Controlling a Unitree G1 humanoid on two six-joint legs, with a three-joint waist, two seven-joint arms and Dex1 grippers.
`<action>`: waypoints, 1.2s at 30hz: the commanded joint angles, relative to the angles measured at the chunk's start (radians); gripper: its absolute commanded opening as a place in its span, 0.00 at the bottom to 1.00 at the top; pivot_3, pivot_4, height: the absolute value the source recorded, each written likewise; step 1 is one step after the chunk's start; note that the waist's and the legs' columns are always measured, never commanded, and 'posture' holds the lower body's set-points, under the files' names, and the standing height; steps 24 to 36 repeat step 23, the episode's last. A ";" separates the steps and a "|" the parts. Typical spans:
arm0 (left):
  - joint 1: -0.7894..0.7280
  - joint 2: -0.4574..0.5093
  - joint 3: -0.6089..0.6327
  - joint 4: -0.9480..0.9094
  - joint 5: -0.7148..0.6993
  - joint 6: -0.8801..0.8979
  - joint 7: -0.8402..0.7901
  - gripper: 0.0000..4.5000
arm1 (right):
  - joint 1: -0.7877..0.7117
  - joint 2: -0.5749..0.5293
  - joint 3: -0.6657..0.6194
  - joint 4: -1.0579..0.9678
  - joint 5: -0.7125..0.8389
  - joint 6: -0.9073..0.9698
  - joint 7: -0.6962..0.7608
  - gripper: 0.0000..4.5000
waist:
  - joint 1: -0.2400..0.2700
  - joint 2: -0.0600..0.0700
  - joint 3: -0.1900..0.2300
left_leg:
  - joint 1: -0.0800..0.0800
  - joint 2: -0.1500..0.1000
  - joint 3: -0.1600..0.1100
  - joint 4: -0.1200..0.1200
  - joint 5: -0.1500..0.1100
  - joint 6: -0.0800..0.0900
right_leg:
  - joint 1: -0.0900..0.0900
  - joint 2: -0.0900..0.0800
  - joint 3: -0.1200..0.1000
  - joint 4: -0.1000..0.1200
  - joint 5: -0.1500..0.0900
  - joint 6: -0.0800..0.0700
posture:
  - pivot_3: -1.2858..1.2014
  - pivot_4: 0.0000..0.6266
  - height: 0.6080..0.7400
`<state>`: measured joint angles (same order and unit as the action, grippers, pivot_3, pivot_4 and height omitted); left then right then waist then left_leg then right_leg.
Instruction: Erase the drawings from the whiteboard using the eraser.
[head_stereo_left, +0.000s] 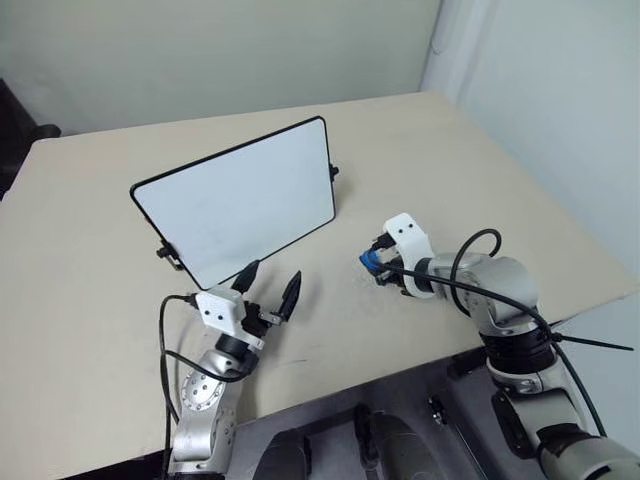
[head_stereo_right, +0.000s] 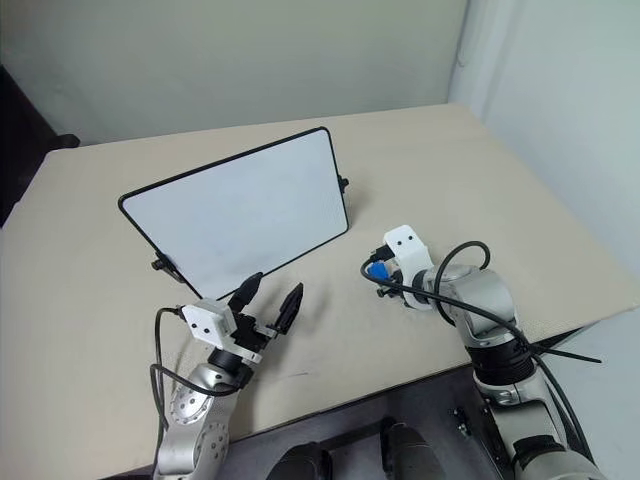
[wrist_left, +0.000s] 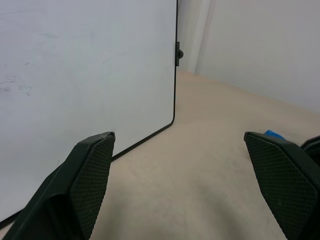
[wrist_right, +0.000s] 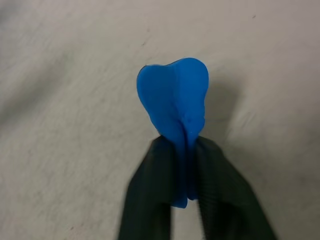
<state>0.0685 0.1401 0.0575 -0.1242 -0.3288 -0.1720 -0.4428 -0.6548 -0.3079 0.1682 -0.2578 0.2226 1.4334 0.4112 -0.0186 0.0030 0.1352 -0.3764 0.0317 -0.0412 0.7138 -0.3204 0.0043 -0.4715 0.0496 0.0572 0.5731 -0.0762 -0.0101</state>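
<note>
Glossy white rounded-corner whiteboard (head_stereo_left: 235, 200) propped upright on matte beige table (head_stereo_left: 90, 250), left hand (head_stereo_left: 268, 286) spread wide and empty just before it, right hand (head_stereo_left: 378, 262) to its right pinching soft blue eraser (wrist_right: 174, 100), pale walls behind.

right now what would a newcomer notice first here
The whiteboard stands propped upright mid-table, its face looking wiped clean. To its right, low over the table, the right gripper pinches the small blue eraser in its jaws. The left gripper waits open before the board's lower edge.
</note>
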 joint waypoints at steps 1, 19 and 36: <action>-0.019 0.001 -0.005 -0.003 -0.003 -0.011 -0.012 1.00 | 0.001 0.001 -0.021 -0.007 -0.005 -0.022 -0.034 0.46 | 0.000 0.000 0.000 | 0.001 0.000 0.000 0.000 0.000 0.000 | 0.001 0.000 0.000 0.000 0.000 0.000 | 0.52 0.24 1.00; -0.034 -0.002 -0.005 0.007 -0.024 -0.001 -0.032 1.00 | 0.134 0.119 -0.231 -0.071 0.222 -0.613 0.089 0.86 | 0.005 0.000 0.000 | 0.002 -0.001 -0.001 0.000 -0.002 0.003 | 0.005 0.001 0.001 -0.007 -0.002 0.002 | 0.52 0.24 1.00; -0.038 0.000 -0.001 0.008 -0.022 0.000 -0.035 1.00 | 0.164 0.123 -0.206 -0.096 0.247 -0.644 0.102 0.86 | 0.005 0.001 0.000 | 0.002 -0.001 -0.002 0.000 -0.003 0.004 | 0.006 0.000 0.001 -0.009 -0.001 0.003 | 0.52 0.24 1.00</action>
